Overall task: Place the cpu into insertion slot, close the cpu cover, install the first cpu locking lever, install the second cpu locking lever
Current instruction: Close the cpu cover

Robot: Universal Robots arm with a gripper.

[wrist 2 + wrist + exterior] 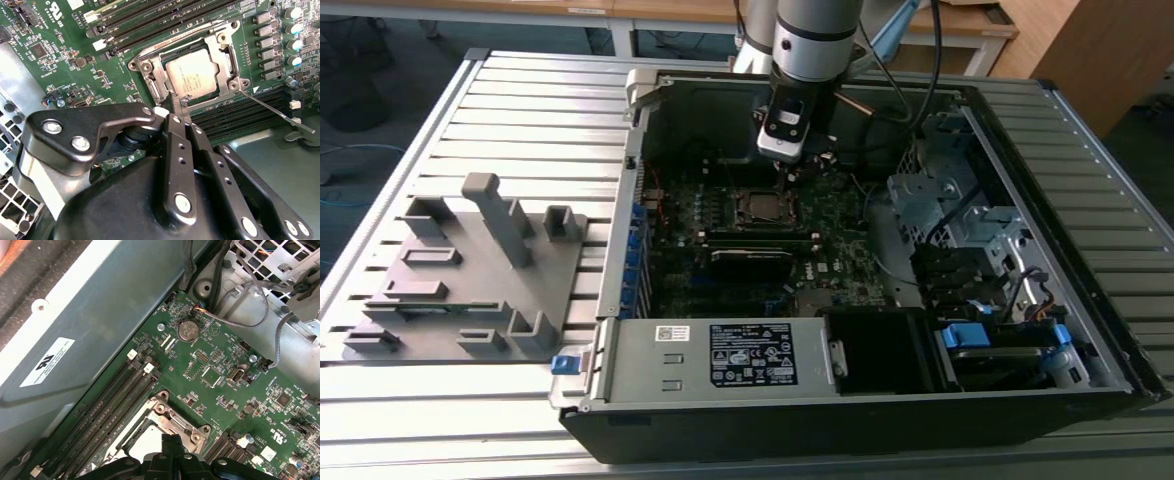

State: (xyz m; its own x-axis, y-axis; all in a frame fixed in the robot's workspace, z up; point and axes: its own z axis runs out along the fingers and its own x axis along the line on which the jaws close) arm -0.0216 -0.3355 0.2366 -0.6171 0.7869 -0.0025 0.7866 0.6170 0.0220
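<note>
Down inside the open black and grey computer case (854, 425), the small square insertion slot (758, 205) with its silvery metal rim serves as the landmark. Seated in the slot lies one flat square cpu (192, 72), pale metallic face up, level with the dark green circuit board (65, 60). Being square, it has no long axis, and its edges run parallel to the slot's rim. One thin silvery cpu cover (152, 80), a square frame with a cut-out middle, lies folded down around the cpu. One thin steel locking lever (275, 111) stands free, its long axis running from a corner of the slot outward and away from it. Whether a second lever lies latched along the frame I cannot tell. The black two-fingered gripper (184, 102) hangs directly over the slot's edge, its fingers (177, 135) pressed together with nothing seen between them, tips touching the cover's rim. Two banks of long black memory strips (150, 20) flank the slot on opposite sides. One round silver coin battery (188, 331) sits well apart from the slot.
</note>
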